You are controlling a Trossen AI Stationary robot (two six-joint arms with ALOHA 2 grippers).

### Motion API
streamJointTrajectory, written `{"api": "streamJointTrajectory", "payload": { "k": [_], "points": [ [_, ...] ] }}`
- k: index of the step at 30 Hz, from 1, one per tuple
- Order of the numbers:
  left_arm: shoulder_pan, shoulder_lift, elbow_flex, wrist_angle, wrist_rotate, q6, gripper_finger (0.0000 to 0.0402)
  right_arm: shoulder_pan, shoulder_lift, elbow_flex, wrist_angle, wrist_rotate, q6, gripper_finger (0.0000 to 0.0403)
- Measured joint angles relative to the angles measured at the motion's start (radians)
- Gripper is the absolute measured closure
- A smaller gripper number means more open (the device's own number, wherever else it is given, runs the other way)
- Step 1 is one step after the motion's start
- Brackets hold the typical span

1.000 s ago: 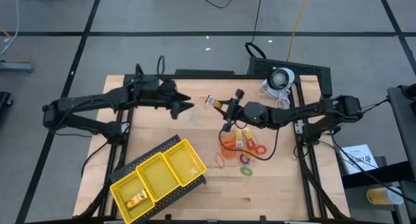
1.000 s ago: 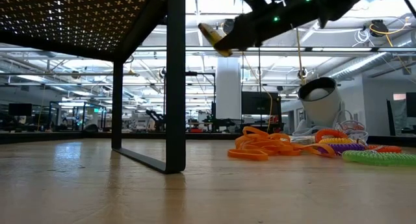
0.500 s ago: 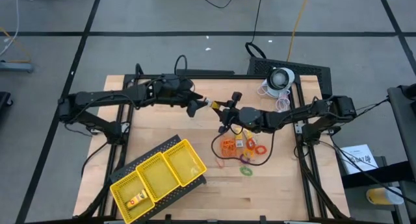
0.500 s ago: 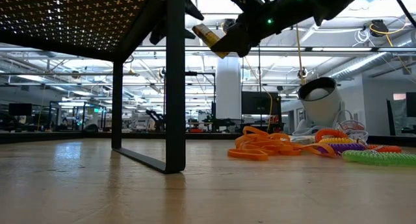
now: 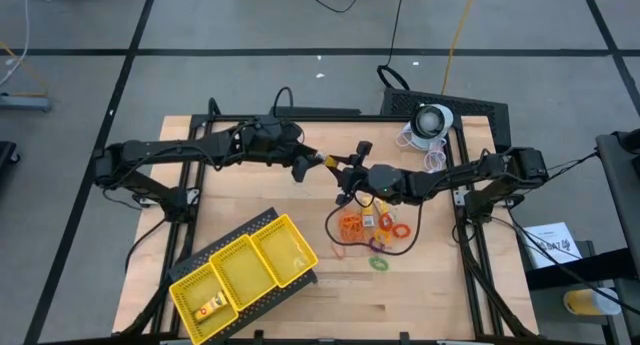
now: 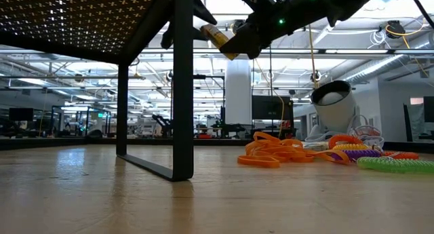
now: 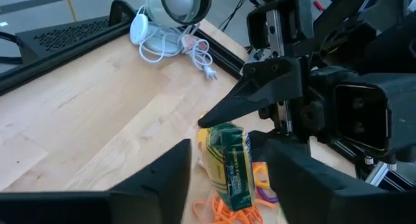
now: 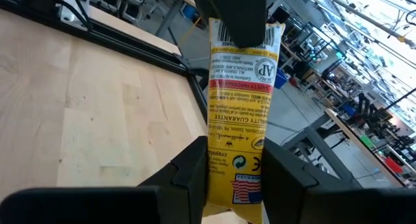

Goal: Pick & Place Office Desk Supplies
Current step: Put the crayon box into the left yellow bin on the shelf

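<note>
Both arms are meeting in mid-air above the wooden surface (image 5: pixel 250 185), up behind the pile of office supplies (image 5: pixel 368 228). The right gripper (image 5: pixel 335 166) is pinching one end of a small yellow crayon box (image 8: pixel 238 113), its two fingers closed narrowly on the pack and holding it clear of the surface. The left gripper (image 5: pixel 307 163) is reaching in from the opposite side, its fingers parted and straddling the box's free end; from the left wrist view there is daylight between the fingers and the box (image 7: pixel 229 162), so I cannot tell that they are gripping it. The pile itself is lying on the surface just beneath and slightly toward the front edge from the raised box: a tangle of orange rubber-band loops (image 6: pixel 271 152), a couple of small yellow blocky pieces (image 5: pixel 368 213), and red, purple and green rings (image 5: pixel 379 263) spreading out beside them. The big yellow three-compartment tray (image 5: pixel 243 270) is sitting well apart from the pile, toward the front left corner, with one small yellow item (image 5: pixel 209 307) lying in its end compartment
</note>
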Motion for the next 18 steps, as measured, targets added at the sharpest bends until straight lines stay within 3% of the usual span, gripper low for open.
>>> {"api": "streamJointTrajectory", "payload": {
  "k": [10, 14, 18],
  "points": [
    [0.000, 0.000, 0.000, -0.001, 0.008, 0.018, 0.0338, 0.000, -0.001, 0.000, -0.001, -0.001, 0.042, 0.0281],
    [0.004, -0.014, 0.000, -0.011, 0.008, 0.043, 0.0360, 0.001, -0.001, 0.000, 0.005, -0.003, 0.094, 0.0270],
    [0.016, -0.062, -0.001, -0.039, 0.017, 0.072, 0.0354, 0.015, -0.009, 0.000, 0.001, -0.002, 0.161, 0.0259]
  ]
}}
